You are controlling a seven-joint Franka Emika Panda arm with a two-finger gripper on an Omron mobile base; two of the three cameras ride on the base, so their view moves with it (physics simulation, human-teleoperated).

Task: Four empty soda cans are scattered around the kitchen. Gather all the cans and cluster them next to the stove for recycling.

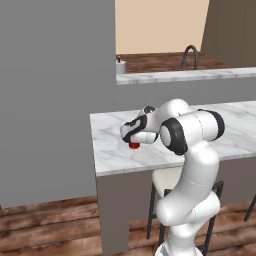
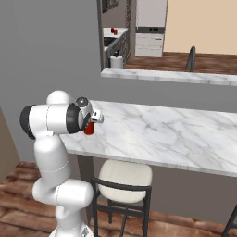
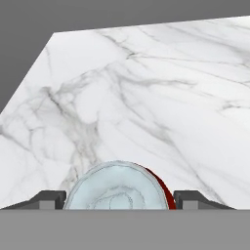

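Note:
A bright red soda can (image 3: pixel 117 188) with a silvery top stands upright on the white marble counter (image 3: pixel 146 97), near the counter's left end. My gripper (image 3: pixel 119 197) is lowered over it with one fingertip (image 3: pixel 49 199) on each side of the can. The jaws sit close to its sides, with a thin gap still showing on the right. From the base, the soda can (image 1: pixel 134 145) (image 2: pixel 89 129) peeks out red under the hand. Two small red things (image 2: pixel 114 31), perhaps more cans, sit on a far counter. The stove is in view.
A grey wall (image 1: pixel 55 100) rises just left of the counter end. A cushioned stool (image 2: pixel 125 176) stands under the counter beside my base. Behind runs a raised marble ledge (image 1: pixel 200 75) with a dark faucet (image 1: pixel 190 55) and a small white container (image 2: pixel 116 61).

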